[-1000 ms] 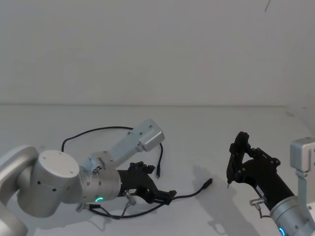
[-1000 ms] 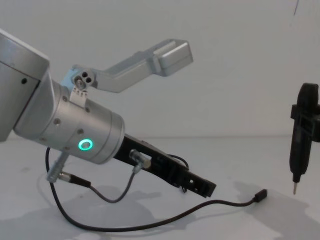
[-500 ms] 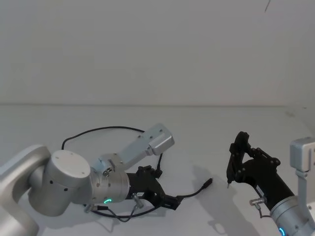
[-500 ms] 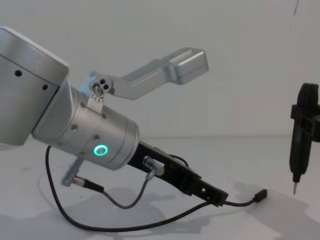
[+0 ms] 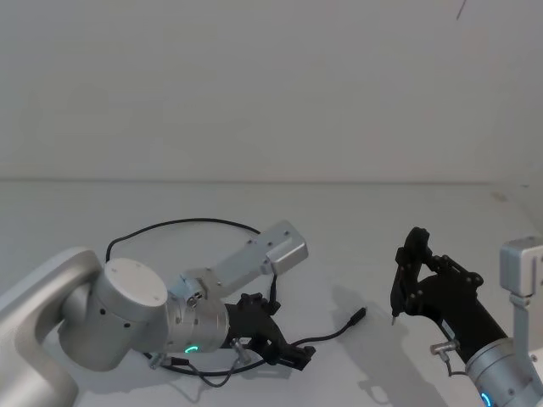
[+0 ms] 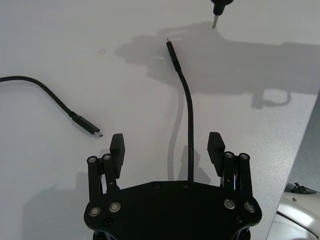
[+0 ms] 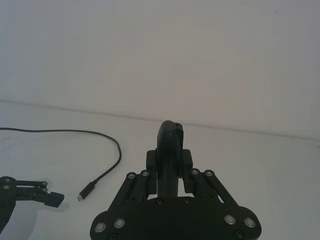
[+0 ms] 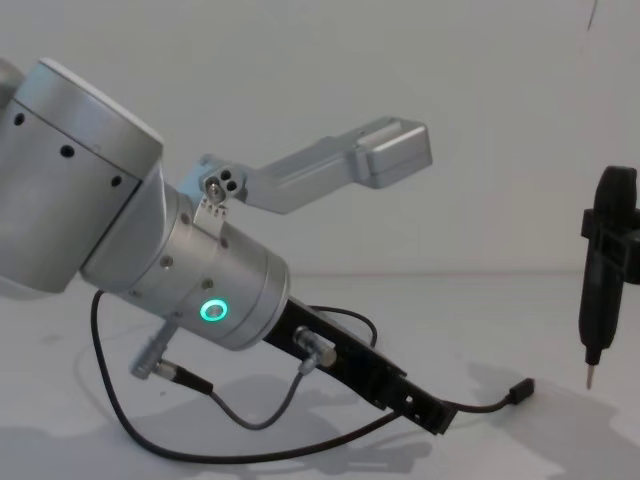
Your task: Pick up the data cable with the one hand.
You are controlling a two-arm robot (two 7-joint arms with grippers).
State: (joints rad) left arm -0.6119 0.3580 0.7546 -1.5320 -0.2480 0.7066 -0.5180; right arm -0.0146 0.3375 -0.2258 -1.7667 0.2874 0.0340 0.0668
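The data cable (image 5: 187,222) is a thin black cord lying on the white table in a wide loop. One plug (image 5: 360,315) points toward the right arm. My left gripper (image 5: 293,352), black on a silver wrist with a green ring light, is low over the table and open. In the left wrist view the cable (image 6: 190,100) runs between the two fingers of the left gripper (image 6: 166,137), close to one finger (image 6: 215,147). The cable's other plug (image 6: 89,128) lies off to one side. The chest view shows the gripper (image 8: 425,415) just short of the plug (image 8: 520,389).
My right gripper (image 5: 407,280) holds a slim, pointed black tool at the right above the table, its tip (image 8: 590,378) a little beyond the cable's plug. A grey wire with silver plugs (image 8: 315,347) hangs from the left wrist. The table's back edge (image 5: 339,181) meets a plain wall.
The left arm has moved forward and to the right along the cable, and its gripper has dropped lower over the cord near the plug end. The right arm has stayed still.
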